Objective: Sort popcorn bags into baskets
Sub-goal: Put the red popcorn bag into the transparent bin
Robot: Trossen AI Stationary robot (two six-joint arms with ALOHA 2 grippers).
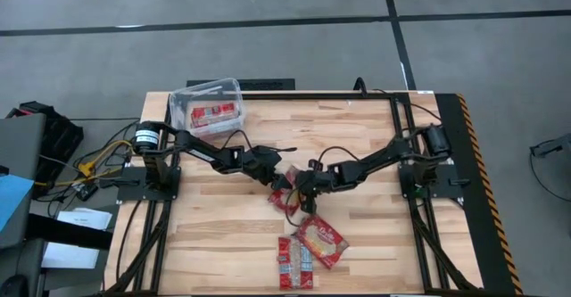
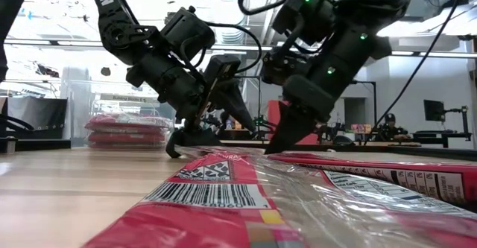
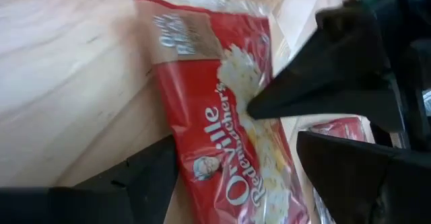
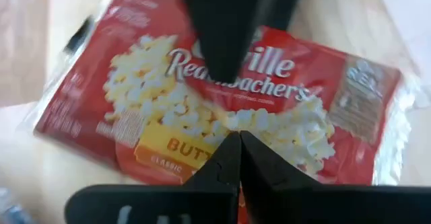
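Observation:
A red popcorn bag [image 3: 222, 116] lies flat on the wooden table, picture side up, near the table's middle [image 1: 285, 201]. My left gripper [image 3: 236, 143] is open, one finger on each side of the bag's width. It slants down from the table's left [image 1: 278, 179]. My right gripper [image 4: 239, 140] is shut. It comes in from the table's right [image 1: 301, 190], with its tips down on the bag's face. The clear basket [image 1: 207, 105] stands at the far left with red bags inside. My left gripper straddles the bag with a finger [image 3: 145, 177] at each long edge; whether either finger touches the bag I cannot tell. My right gripper presses its shut fingertips [image 3: 259, 106] on the bag's printed face near its middle [image 4: 236, 120], slanting down from the table's right. The bag lies flat on the table.
Two more red bags [image 1: 321, 239] [image 1: 294, 261] lie near the table's front edge, one close before the low camera [image 2: 223, 196]. The basket's stacked bags [image 2: 123, 129] show behind the arms. Bare wood lies to the left and right of the bags.

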